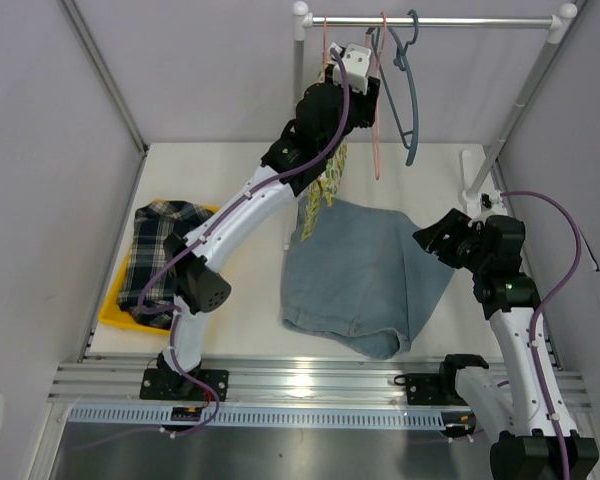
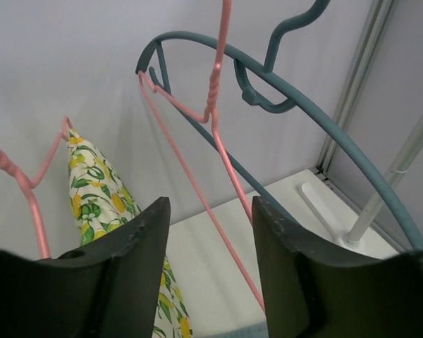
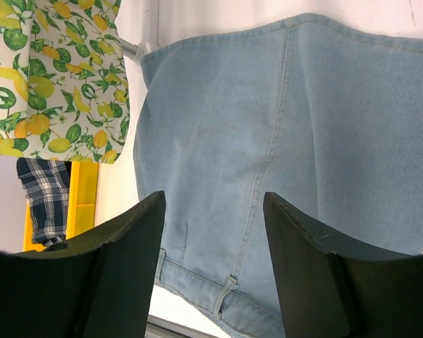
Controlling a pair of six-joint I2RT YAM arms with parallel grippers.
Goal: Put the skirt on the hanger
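Note:
The lemon-print skirt (image 1: 325, 190) hangs bunched from the left pink hanger (image 1: 325, 40) on the rail. In the left wrist view the skirt (image 2: 92, 186) drapes over that hanger's shoulder (image 2: 29, 190). My left gripper (image 1: 363, 90) is raised at the rail, open and empty (image 2: 208, 211). The second pink hanger (image 2: 197, 186) hangs bare in line with its open jaws. My right gripper (image 1: 442, 235) is open and empty (image 3: 213, 204), well above the right edge of the denim. The skirt also shows in the right wrist view (image 3: 56, 77).
A blue-grey hanger (image 1: 411, 90) hangs right of the pink ones on the rail (image 1: 450, 20). The rack's pole (image 1: 520, 100) and foot (image 1: 477, 180) stand at back right. Blue denim (image 1: 365, 275) lies mid-table. A plaid shirt (image 1: 160, 255) fills a yellow tray (image 1: 115, 310) at left.

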